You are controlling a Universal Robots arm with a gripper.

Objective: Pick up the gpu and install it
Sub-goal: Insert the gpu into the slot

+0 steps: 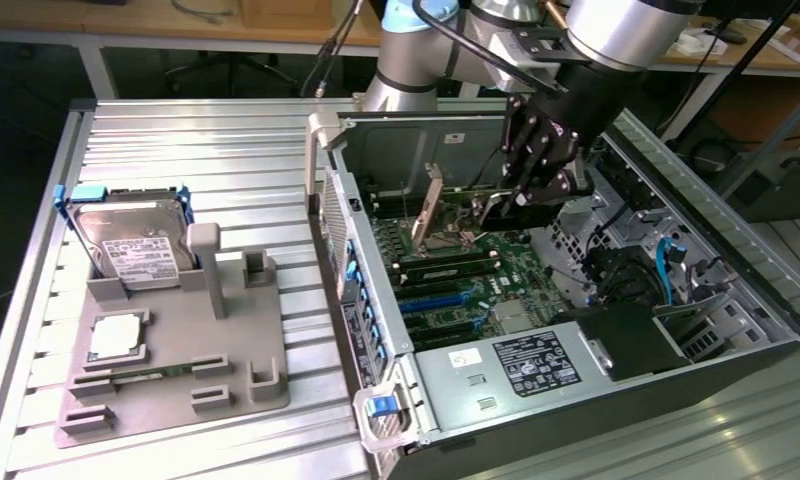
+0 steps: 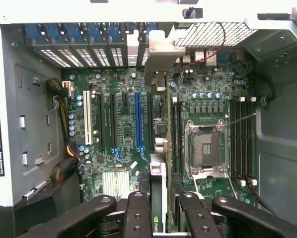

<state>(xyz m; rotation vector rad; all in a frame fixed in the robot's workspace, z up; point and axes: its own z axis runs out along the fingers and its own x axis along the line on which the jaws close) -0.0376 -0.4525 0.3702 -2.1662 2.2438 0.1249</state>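
A ribbed metal workbench (image 1: 173, 140) carries an open computer case (image 1: 720, 260), with office desks behind. Inside the case, the gripper (image 1: 514, 200) is clenched on the gpu (image 2: 158, 148), held on edge above the motherboard (image 2: 123, 124), bracket toward the rear slots. Beside the case sits a grey parts holder (image 1: 227, 350) with a hard drive (image 1: 131, 245).

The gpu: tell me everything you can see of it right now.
The gpu stands on edge inside the open computer case, seen edge-on in the wrist view as a thin green board. Its silver metal bracket sits at the case's rear slot wall. The gripper is closed on its near end, fingers either side. In the exterior view it rises upright over the motherboard. It is not yet seated in a slot.
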